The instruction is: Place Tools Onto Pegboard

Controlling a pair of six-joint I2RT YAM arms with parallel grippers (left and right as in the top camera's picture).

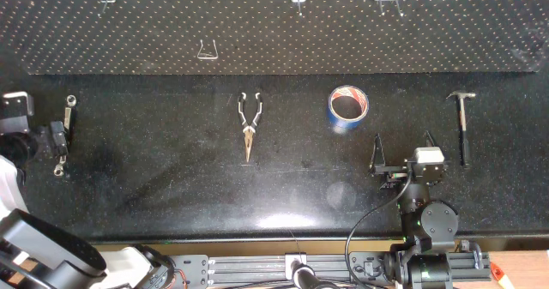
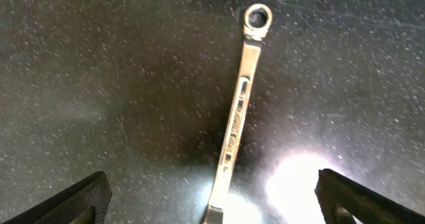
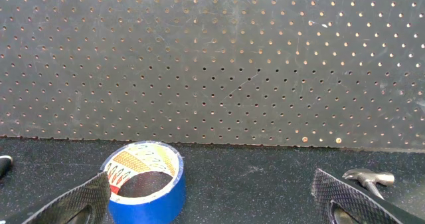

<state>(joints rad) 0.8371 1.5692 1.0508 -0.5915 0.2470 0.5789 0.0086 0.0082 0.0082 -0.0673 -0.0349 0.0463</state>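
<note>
A silver combination wrench (image 2: 238, 111) lies flat on the black table at the far left (image 1: 70, 102), ring end toward the pegboard (image 1: 274, 27). My left gripper (image 2: 212, 204) hovers open above its lower shaft, one finger on each side (image 1: 58, 139). Needle-nose pliers (image 1: 250, 122) lie mid-table. A blue tape roll (image 1: 348, 107) and a hammer (image 1: 462, 126) lie at the right. My right gripper (image 1: 401, 150) stands open and empty on the near side of the gap between tape (image 3: 143, 179) and hammer head (image 3: 369, 178).
Metal hooks stick out of the pegboard: a wire loop (image 1: 208, 51), small ones at the upper left (image 1: 107, 2) and middle (image 1: 298, 2), and a double hook (image 1: 388, 3). The table's front edge (image 1: 274, 237) runs just ahead of the arm bases.
</note>
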